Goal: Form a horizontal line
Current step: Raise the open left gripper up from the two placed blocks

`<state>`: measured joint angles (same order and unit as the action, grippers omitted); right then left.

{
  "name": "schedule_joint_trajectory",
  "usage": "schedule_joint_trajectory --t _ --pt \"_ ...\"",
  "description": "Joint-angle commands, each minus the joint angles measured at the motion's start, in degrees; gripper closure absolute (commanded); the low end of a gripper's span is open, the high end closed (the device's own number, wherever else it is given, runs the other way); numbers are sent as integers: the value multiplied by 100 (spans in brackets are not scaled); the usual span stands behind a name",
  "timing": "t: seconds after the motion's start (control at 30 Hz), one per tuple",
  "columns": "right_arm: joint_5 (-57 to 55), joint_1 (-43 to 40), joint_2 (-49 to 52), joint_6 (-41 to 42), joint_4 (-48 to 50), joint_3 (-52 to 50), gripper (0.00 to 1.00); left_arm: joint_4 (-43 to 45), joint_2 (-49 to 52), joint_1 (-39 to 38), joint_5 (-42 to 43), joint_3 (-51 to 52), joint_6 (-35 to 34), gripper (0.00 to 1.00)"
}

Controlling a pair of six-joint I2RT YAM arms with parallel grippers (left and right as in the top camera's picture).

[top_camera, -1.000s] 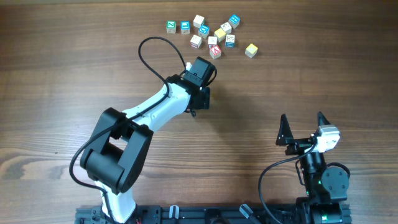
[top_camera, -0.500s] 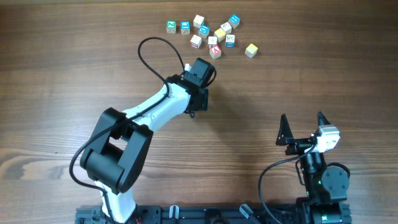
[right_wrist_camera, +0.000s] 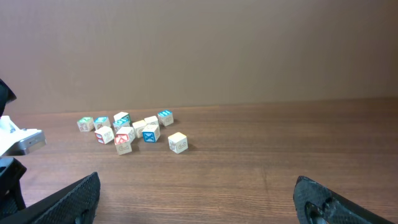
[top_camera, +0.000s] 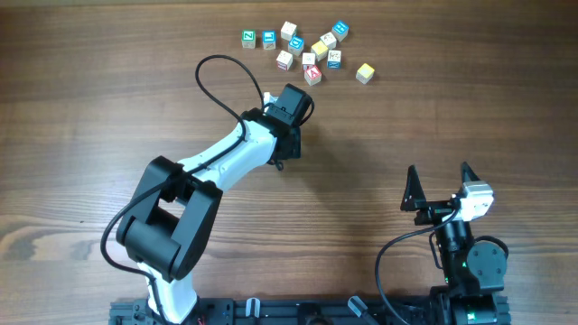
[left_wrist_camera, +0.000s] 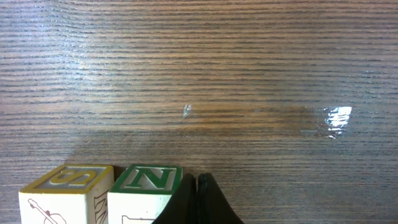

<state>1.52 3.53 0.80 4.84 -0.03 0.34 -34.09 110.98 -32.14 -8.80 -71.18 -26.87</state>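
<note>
Small wooden letter cubes (top_camera: 307, 52) lie in a loose scatter at the table's far side, also seen in the right wrist view (right_wrist_camera: 127, 127). A green "N" cube lies nearest my left gripper (top_camera: 291, 106), and a yellow cube (top_camera: 364, 73) sits apart to the right. A short line of two cubes shows. In the left wrist view my left gripper (left_wrist_camera: 197, 186) is shut and empty. Its left finger touches a green "N" cube (left_wrist_camera: 149, 186), which stands against a yellow "S" cube (left_wrist_camera: 68, 190). My right gripper (top_camera: 439, 171) stands open and empty near the front, far from the cubes (right_wrist_camera: 199, 199).
Two teal and blue cubes (top_camera: 258, 38) sit side by side at the scatter's left end. The left arm's black cable (top_camera: 212, 72) loops over the table beside the wrist. Bare wood (top_camera: 433, 99) lies between the scatter and the right gripper.
</note>
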Motion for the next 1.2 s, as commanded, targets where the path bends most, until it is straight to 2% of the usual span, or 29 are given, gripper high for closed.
schedule_joint_trajectory --t 0.0,1.17 --pt "96 -17 -15 -35 17 -4 0 -48 -28 15 -162 83 -101 96" --pt "96 -17 -15 -35 17 -4 0 -190 -28 15 -282 83 -101 96"
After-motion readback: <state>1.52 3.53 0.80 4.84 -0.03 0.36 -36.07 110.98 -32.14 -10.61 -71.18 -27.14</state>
